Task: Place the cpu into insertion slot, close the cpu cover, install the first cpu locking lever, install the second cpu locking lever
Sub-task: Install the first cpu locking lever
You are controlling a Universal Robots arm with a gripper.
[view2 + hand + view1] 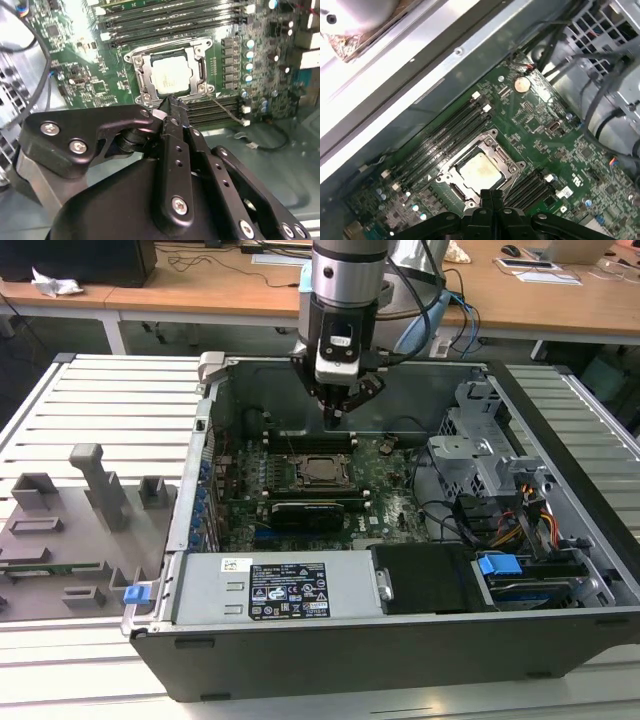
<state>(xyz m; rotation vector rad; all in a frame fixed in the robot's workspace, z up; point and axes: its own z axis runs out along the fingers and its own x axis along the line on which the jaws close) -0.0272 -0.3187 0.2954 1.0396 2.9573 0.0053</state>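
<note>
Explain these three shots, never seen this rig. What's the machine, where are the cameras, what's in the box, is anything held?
One robot arm with a gripper hangs over an open computer case that lies on a slatted metal table. The exterior view is from a camera off the arm. Both wrist views are from cameras riding near the gripper, looking past it at the green motherboard. The chip sits seated on the board, with the silvery metal cover lying flat around it. The gripper is shut, holding nothing, near the chip. A grey tray of holders lies at the exterior view's left.
</note>
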